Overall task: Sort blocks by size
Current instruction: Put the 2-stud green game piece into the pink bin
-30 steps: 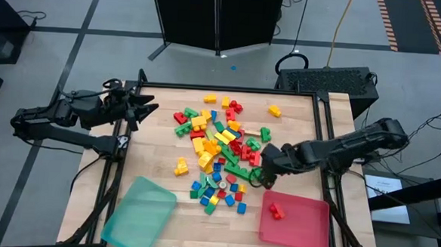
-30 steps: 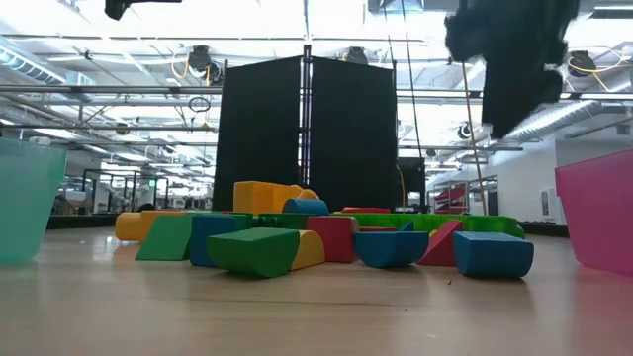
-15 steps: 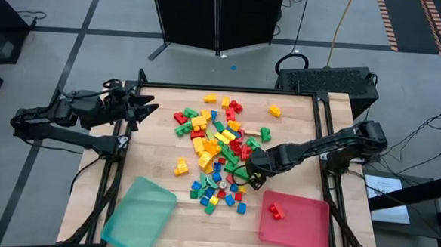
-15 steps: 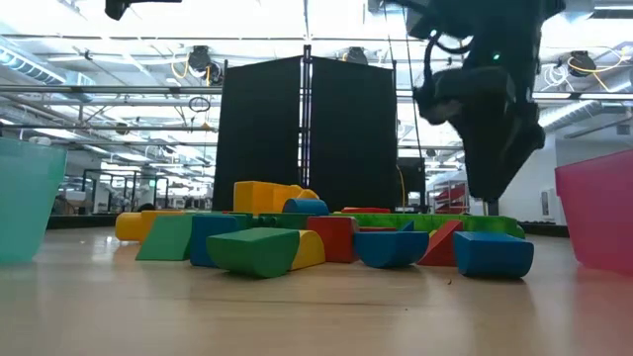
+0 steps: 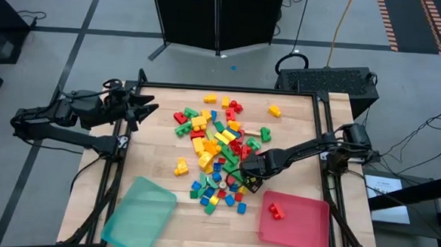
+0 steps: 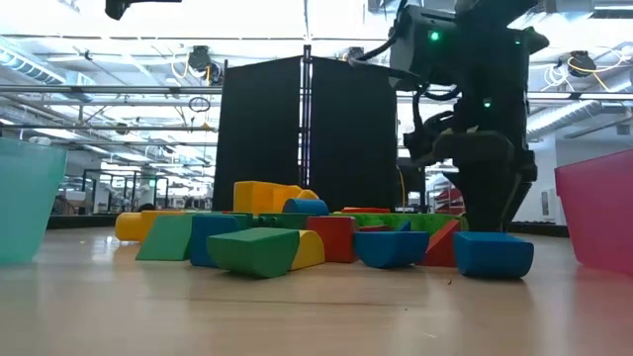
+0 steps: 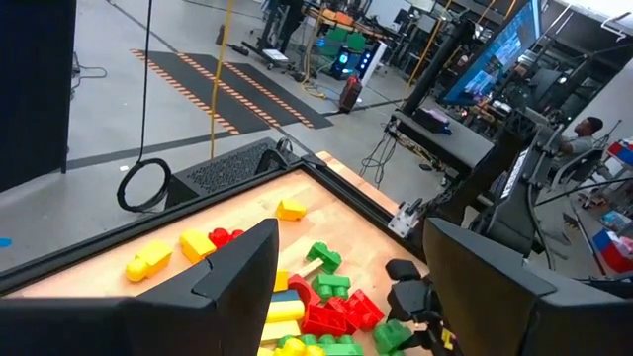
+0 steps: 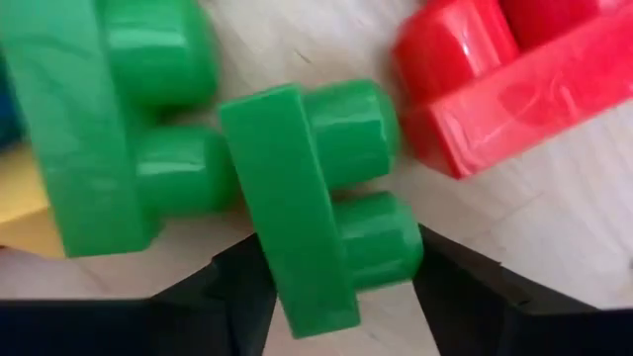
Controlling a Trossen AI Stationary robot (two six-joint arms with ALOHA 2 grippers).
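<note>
Green plastic fills the right wrist view: a two-stud green brick (image 8: 312, 203) is framed between the dark fingers (image 8: 475, 297) of the right gripper (image 5: 248, 170), which are spread apart on either side of it and not seen to be clamped. A second green brick (image 8: 104, 119) and a red brick (image 8: 495, 84) lie just beside it. The blocks (image 5: 217, 150) are heaped at the wooden table (image 5: 159, 147) centre; the gripper is lowered at the heap's 4 o'clock edge. One red block (image 5: 276, 210) is seen in the red tray (image 5: 309, 226) at 5 o'clock, the teal tray (image 5: 136, 217) at 7 o'clock. The left gripper (image 5: 147, 108) is held open at 10 o'clock.
</note>
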